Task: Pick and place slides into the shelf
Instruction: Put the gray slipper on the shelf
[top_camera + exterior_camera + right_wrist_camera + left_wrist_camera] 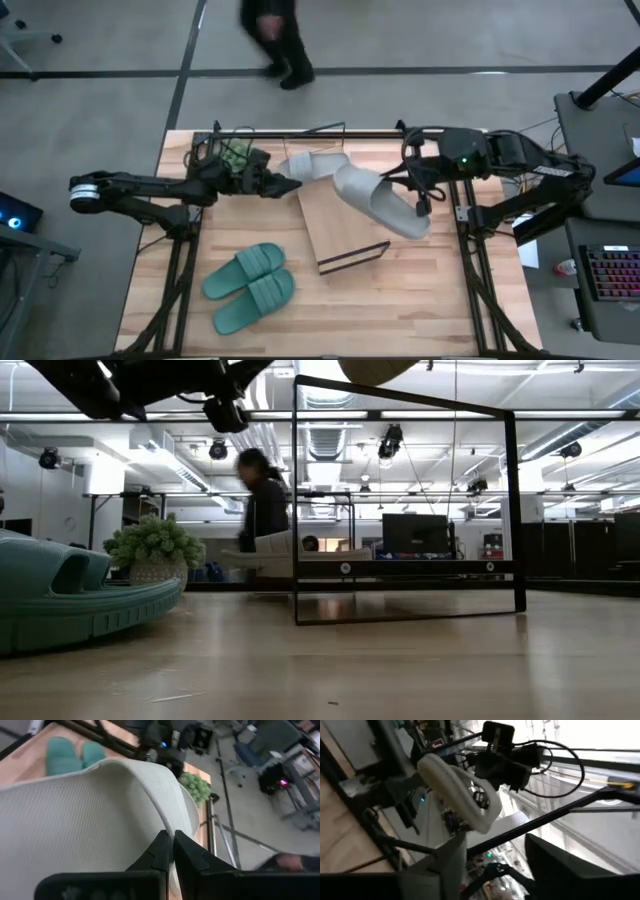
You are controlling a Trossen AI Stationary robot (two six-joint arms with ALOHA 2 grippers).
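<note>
My right gripper is clamped on a light grey slide, fingers pinched together on its wide strap, as the right wrist view shows close up. I hold that sandal raised over the table, above the right part of the shelf, a light-wood board with a dark edge lying at the table's centre; the sandal's sole shows at the top edge of the low view.

My left gripper reaches in from the left toward the second light grey slide, which sits at the shelf's back end near the table's far edge. Its tip meets that sandal's near side, but the fingers are about half open, not closed on it. The left wrist view shows a grey slide held up ahead in the other arm's gripper.

The teal green slides lie side by side on the tabletop at front left, well apart from the shelf; one of them fills the left edge of the low view. The shelf's thin black wire frame stands upright across the middle of the low view.

A small fuzzy green plant sits at back left, just beside my left arm. Beyond the table, a person in dark clothing walks across the floor.
</note>
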